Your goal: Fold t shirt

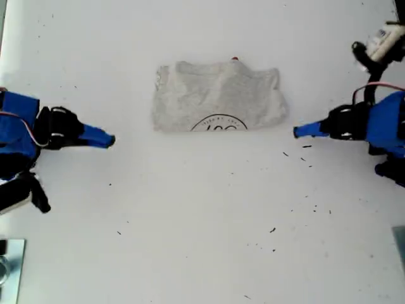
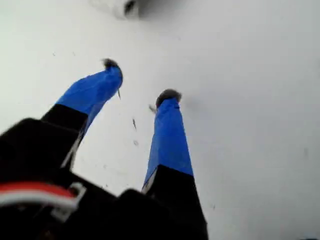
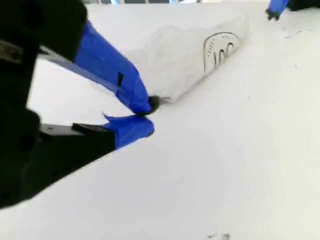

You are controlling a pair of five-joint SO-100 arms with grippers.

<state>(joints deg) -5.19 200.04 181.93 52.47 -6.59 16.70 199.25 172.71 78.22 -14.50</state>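
White flat tabletop carries the heather-grey t shirt, folded compact, ahead of both sets of fingertips and touching neither. Your first gripper is parted and empty, and your second gripper is nearly closed and empty. The folding looks about finished; next, check the edges. No containers are involved.
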